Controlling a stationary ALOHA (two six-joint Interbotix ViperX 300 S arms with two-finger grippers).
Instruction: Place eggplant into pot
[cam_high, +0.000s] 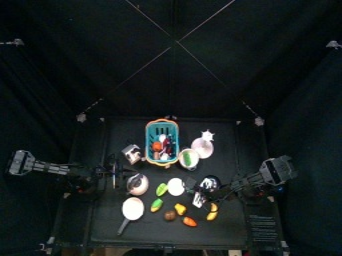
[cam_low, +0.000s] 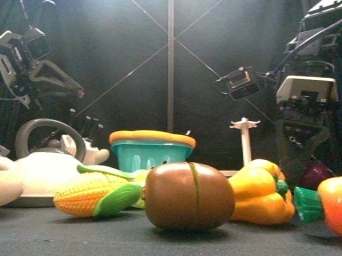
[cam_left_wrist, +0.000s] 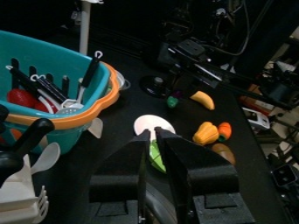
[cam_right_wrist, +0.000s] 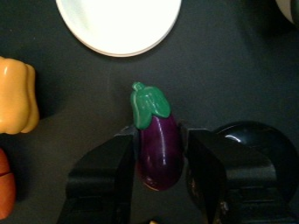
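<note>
Eggplant (cam_right_wrist: 159, 147): glossy dark purple body, green calyx and short stem. Lies flat on the black worktop (cam_right_wrist: 70, 96), stem end pointing toward a white plate. It sits lengthwise between the two jaws of the right gripper (cam_right_wrist: 159, 171). Contact with the jaws cannot be confirmed.

Pot: dark and round, beside the right gripper.
</note>
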